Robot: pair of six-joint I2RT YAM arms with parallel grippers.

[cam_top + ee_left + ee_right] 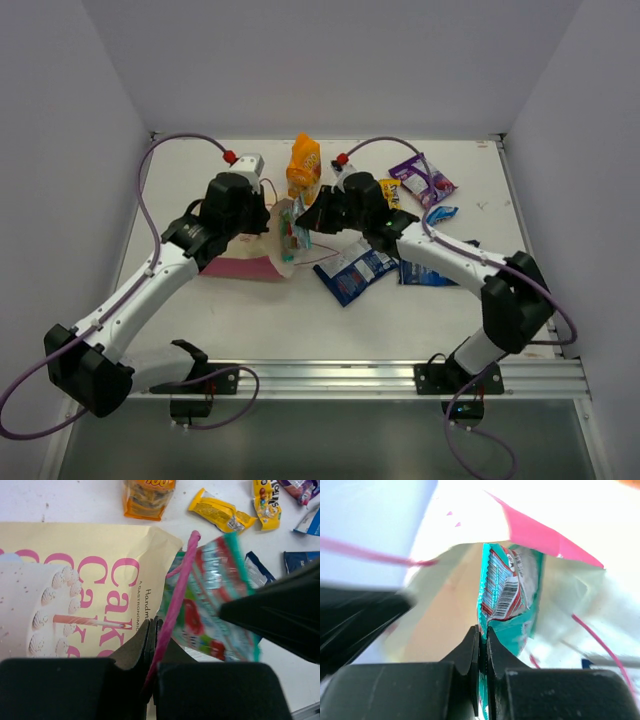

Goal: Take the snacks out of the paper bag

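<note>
Right end effector (482, 632), teal packet (506, 587) half-hidden

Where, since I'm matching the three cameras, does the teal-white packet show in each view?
Top external: teal-white packet at centre, at the mouth of the paper bag.
Left wrist: teal-white packet right of centre, crossed by the pink handle.
Right wrist: teal-white packet at centre, pinched by the right gripper.
Shared landmark: the paper bag, its mouth at the packet in every view.

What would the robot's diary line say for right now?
left gripper: shut on pink handle | right gripper: shut on teal packet | teal packet: at paper bag mouth
</note>
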